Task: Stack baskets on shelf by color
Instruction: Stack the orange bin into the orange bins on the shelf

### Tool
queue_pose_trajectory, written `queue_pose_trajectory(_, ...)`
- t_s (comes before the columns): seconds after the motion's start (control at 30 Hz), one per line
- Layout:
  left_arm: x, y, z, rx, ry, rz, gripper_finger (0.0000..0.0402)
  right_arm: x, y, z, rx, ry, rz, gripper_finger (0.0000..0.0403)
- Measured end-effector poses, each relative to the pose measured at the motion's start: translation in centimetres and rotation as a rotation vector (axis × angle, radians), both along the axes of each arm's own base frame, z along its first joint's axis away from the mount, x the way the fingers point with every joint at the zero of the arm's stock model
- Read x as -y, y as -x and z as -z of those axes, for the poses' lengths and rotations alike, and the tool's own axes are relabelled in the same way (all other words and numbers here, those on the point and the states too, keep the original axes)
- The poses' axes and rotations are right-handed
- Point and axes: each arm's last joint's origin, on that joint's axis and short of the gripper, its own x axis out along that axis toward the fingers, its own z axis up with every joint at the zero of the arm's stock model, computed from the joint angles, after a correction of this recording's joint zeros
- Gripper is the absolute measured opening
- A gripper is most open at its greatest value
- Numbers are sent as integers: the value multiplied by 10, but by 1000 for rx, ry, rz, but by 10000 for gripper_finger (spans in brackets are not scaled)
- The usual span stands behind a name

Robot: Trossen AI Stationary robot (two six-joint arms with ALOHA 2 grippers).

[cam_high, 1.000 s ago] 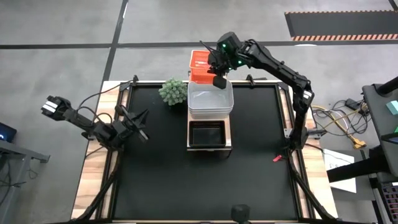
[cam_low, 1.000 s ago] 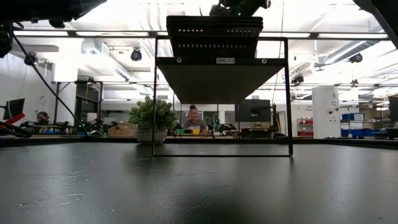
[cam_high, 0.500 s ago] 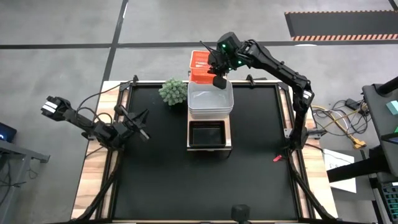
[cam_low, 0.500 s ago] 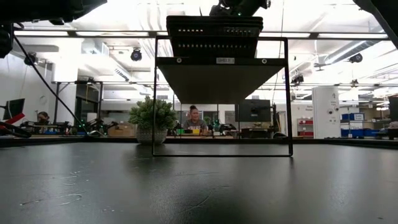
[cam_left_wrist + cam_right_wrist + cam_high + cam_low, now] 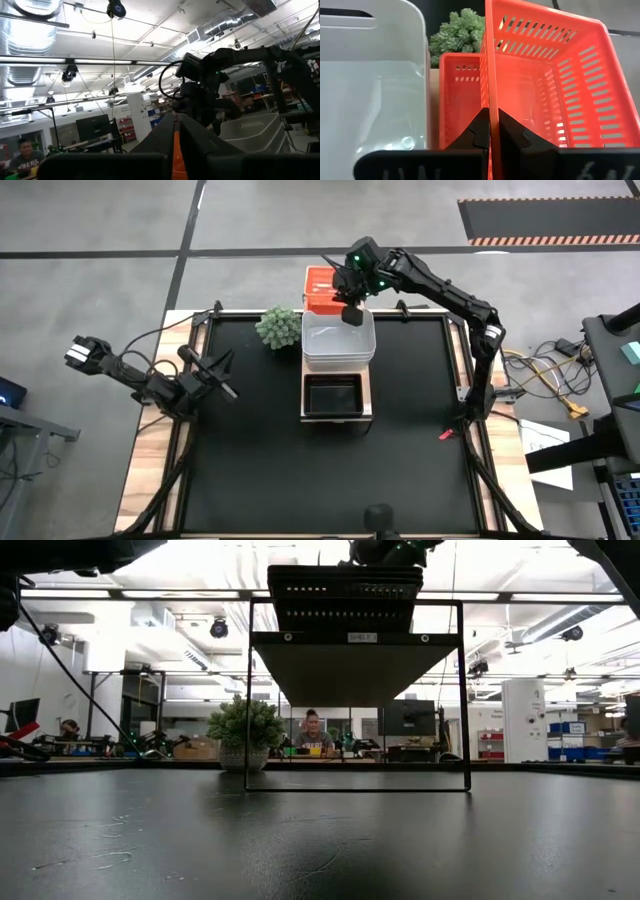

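Right tool (image 5: 489, 131) is clamped on the wall of 1 red-orange slotted plastic basket (image 5: 545, 85), held tilted above its twin (image 5: 457, 100) at the shelf's (image 5: 368, 393) far end; uneven lowering risks jamming.

Slotted glossy red-orange plastic basket (image 5: 545, 85), smooth translucent white plastic basket (image 5: 370, 100), matt black tabletop (image 5: 250, 450).

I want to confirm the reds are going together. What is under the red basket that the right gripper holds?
The right gripper is shut on the wall of a tilted red basket. Below it sits a second red basket. What that one rests on is covered.
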Motion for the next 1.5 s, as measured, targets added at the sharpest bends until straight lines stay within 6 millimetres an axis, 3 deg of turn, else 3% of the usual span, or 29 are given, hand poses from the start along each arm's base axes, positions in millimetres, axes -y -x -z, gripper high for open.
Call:
queue_pose_trajectory(0.57, -1, 0, 1, -12, 28, -23, 10, 4, -8, 26, 3, -5, 4, 9)
queue_pose_trajectory(1.03, 1, -4, 4, -38, 17, -22, 10, -4, -3, 8, 27, -110, -38, 9)
queue_pose_trajectory(1.5, 1, -4, 4, -38, 19, -20, 10, -5, -6, 16, 16, -190, -19, 9)
